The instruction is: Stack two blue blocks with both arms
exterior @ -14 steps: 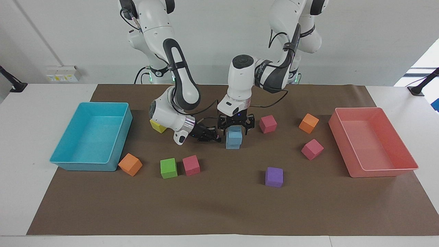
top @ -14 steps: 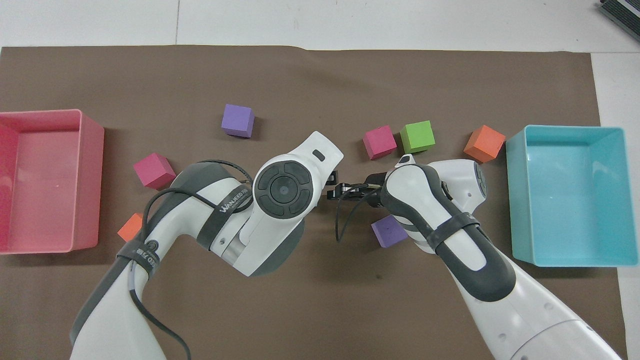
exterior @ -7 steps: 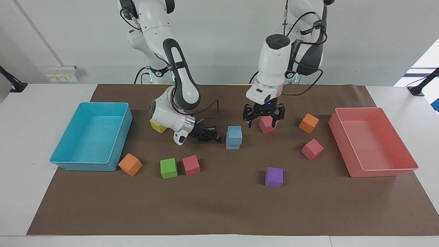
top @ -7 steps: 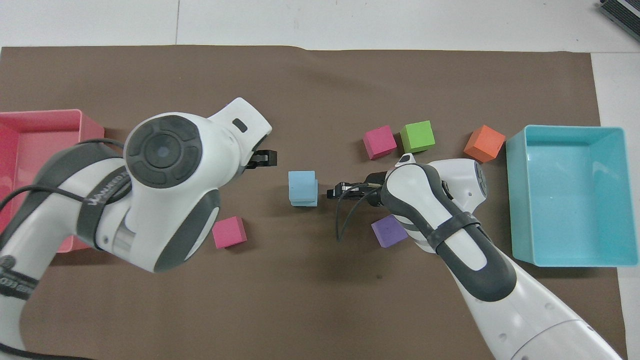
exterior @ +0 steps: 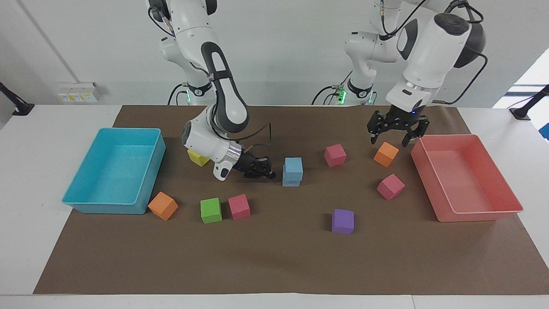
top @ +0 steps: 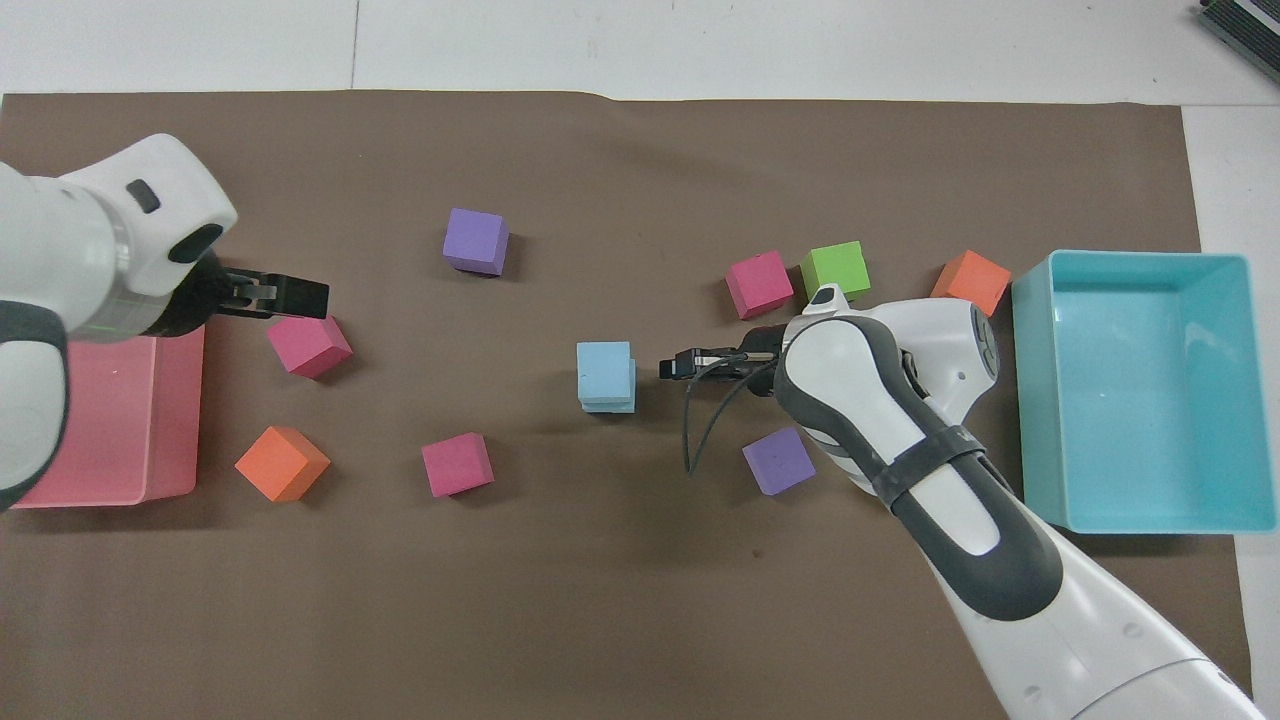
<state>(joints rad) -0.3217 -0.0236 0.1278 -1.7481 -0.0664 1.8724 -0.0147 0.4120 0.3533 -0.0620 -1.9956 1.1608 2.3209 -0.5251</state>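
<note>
The two blue blocks stand stacked mid-mat, the upper blue block (exterior: pixel 294 165) (top: pixel 603 367) sitting squarely on the lower blue block (exterior: pixel 291 182) (top: pixel 612 406). My right gripper (exterior: pixel 266 172) (top: pixel 678 365) lies low and slanted just beside the stack, toward the right arm's end, a small gap from it. My left gripper (exterior: pixel 388 140) (top: pixel 312 297) hangs open and empty in the air over the pink cube (exterior: pixel 386 154) next to the pink bin (exterior: pixel 480 216).
A turquoise bin (exterior: pixel 103 207) stands at the right arm's end. Loose cubes lie about: yellow (exterior: pixel 197 158), orange (exterior: pixel 163 206), green (exterior: pixel 211 210), pink (exterior: pixel 239 207), purple (exterior: pixel 342 221), pink (exterior: pixel 335 155) and orange (exterior: pixel 390 186). Another purple cube (top: pixel 779 461) lies under the right arm.
My left gripper has let go of the upper blue block, risen and swung away to over the pink cube by the pink bin. The right gripper has stayed beside the stack.
</note>
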